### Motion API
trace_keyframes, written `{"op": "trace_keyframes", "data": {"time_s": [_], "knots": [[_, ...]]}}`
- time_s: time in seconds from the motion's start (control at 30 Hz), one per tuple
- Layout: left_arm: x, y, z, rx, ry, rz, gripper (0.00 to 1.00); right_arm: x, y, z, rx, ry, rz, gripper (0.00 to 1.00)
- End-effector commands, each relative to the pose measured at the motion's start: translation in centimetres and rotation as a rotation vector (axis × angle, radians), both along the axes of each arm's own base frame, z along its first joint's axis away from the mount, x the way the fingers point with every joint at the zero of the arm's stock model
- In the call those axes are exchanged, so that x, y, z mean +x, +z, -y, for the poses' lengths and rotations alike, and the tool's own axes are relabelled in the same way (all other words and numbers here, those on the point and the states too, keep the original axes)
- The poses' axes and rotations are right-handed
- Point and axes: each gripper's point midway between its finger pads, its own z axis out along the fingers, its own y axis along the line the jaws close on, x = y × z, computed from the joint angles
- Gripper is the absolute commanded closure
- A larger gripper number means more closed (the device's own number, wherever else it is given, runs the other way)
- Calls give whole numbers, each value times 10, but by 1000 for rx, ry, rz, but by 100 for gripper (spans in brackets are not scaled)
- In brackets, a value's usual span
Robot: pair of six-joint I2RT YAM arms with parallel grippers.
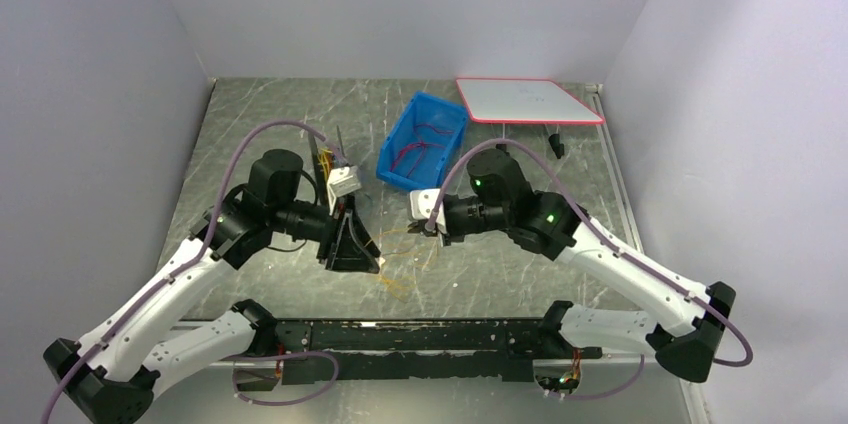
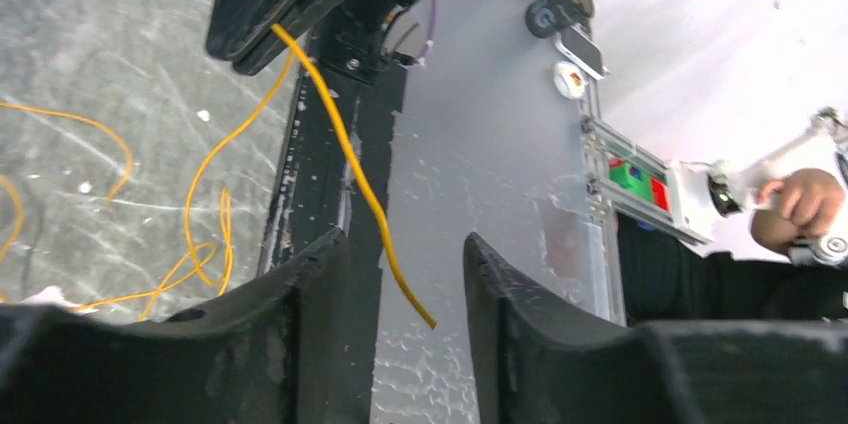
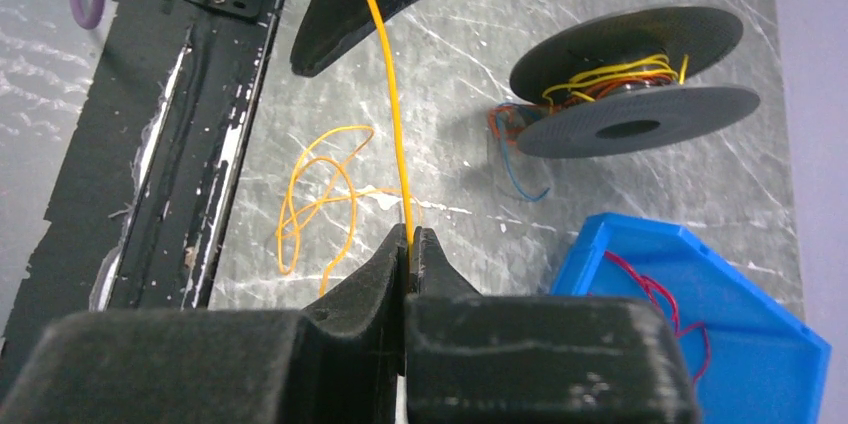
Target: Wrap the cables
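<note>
A yellow cable (image 3: pixel 385 74) runs slack between my two grippers. My right gripper (image 3: pixel 411 236) is shut on it, pinching it at the fingertips. At my left gripper (image 2: pixel 402 236) the cable's free end (image 2: pixel 425 314) hangs in the gap between the open fingers, touching neither. More of the yellow cable lies in loose loops (image 1: pixel 400 266) on the table below the grippers. The dark grey spool (image 3: pixel 630 94) sits beyond them with yellow and orange turns on its hub. Red cables (image 3: pixel 655 296) lie in the blue bin. From above, the left gripper (image 1: pixel 352 242) and right gripper (image 1: pixel 432 227) face each other mid-table.
The blue bin (image 1: pixel 395 166) stands behind the grippers. A white board with a pink edge (image 1: pixel 525 99) is at the back right. A black rail (image 1: pixel 420 336) runs along the near edge. A short blue wire (image 3: pixel 520 179) trails by the spool.
</note>
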Motion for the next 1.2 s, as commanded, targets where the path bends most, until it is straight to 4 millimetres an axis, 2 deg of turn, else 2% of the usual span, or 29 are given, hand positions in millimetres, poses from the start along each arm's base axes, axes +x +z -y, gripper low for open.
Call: {"op": "trace_keyframes", "data": {"time_s": [0.0,0.1,0.23,0.53,0.63,0.8,1.03,1.17], "knots": [[16,13,-2,16,114,90,44,10,3,11,7,-101,33,100],[33,16,-5,40,226,131,40,19,8,20,21,-181,67,100],[55,23,-14,74,376,191,38,39,9,33,7,-314,106,100],[107,37,-57,131,816,262,38,87,4,59,-42,-624,181,100],[126,24,-77,198,1001,206,37,101,3,67,-54,-712,209,100],[156,-13,-113,349,1298,142,32,113,-1,72,-81,-790,224,100],[187,-42,-134,498,1499,145,35,108,-2,68,-65,-774,187,100],[198,-55,-137,564,1552,134,36,102,-1,66,-44,-753,161,100]]}}
